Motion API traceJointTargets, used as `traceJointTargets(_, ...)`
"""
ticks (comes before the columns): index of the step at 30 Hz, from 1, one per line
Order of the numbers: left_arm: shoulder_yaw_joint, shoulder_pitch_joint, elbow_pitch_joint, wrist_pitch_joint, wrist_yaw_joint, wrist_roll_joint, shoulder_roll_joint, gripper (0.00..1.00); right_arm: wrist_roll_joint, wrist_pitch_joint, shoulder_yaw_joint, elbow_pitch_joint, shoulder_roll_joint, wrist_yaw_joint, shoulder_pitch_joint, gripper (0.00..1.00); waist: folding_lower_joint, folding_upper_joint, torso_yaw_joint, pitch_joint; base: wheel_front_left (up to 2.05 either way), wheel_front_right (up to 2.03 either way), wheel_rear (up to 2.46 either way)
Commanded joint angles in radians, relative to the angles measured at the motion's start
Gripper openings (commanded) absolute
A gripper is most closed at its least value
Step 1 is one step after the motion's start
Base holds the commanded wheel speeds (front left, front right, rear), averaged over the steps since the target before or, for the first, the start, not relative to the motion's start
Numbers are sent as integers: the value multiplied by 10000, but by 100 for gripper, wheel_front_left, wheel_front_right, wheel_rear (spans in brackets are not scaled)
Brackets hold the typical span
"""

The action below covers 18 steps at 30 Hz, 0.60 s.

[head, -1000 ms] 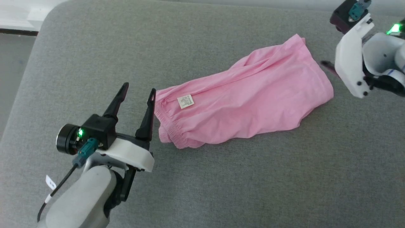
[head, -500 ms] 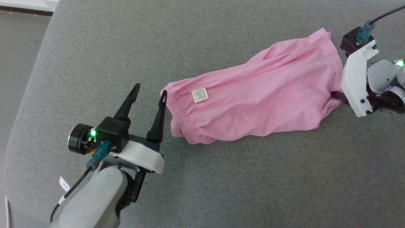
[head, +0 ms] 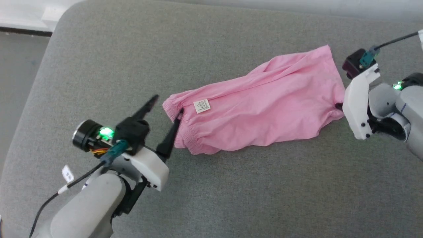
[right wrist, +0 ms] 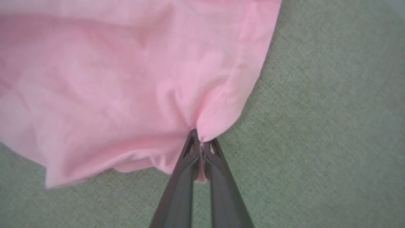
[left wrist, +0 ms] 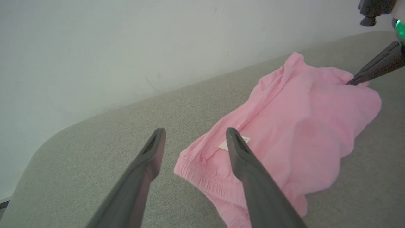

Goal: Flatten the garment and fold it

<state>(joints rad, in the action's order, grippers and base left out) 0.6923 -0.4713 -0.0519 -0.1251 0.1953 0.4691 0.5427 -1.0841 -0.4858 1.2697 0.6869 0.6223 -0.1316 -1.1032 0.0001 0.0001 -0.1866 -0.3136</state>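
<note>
The pink shorts lie crumpled across the grey cushion, gathered waistband toward my left, white label facing up. My left gripper is open at the waistband corner, one finger over the fabric beside the label, the other over bare cushion; the left wrist view shows the waistband between its fingers. My right gripper is shut on the hem of the shorts at their right end, fabric bunched at its tips. In the head view that gripper's body hides all but a fingertip.
The grey cushion has a rounded far-left corner, with floor beyond on the left. A pale wall rises behind the cushion's far edge. Bare cushion lies in front of the shorts.
My right gripper came in from the right and closed on the hem. My left gripper moved right so its fingers straddle the waistband corner. The head camera also shifted.
</note>
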Motion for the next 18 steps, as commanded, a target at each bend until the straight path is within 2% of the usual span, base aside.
traceJointTargets(1, 249, -241, 251, 478, -236, -140, 127, 100, -81, 124, 84, 33, -63, 9, 296, 0, -1, -1, 176, 323, 0, 0, 0)
traceJointTargets(6, 1269, -819, 833, 2961, -1500, 37, 652, 100, -29, 429, 93, 16, -226, 9, 446, 0, -1, -1, 285, 464, 0, 0, 0)
traceJointTargets(9, 1682, -1183, 972, 4001, -2010, 85, 781, 100, 41, 535, 97, 8, -363, 9, 453, 0, -1, -1, 394, 417, 0, 0, 0)
traceJointTargets(12, 2004, -1375, 884, 4806, -2396, 325, 725, 100, 130, 599, 101, -18, -471, 9, 429, 0, -1, -1, 503, 329, 0, 0, 0)
traceJointTargets(18, 2709, -1726, 138, 5782, -2871, 309, 675, 100, 412, 679, 103, -195, -637, 9, 329, 0, -1, -1, 831, 102, 0, 0, 0)
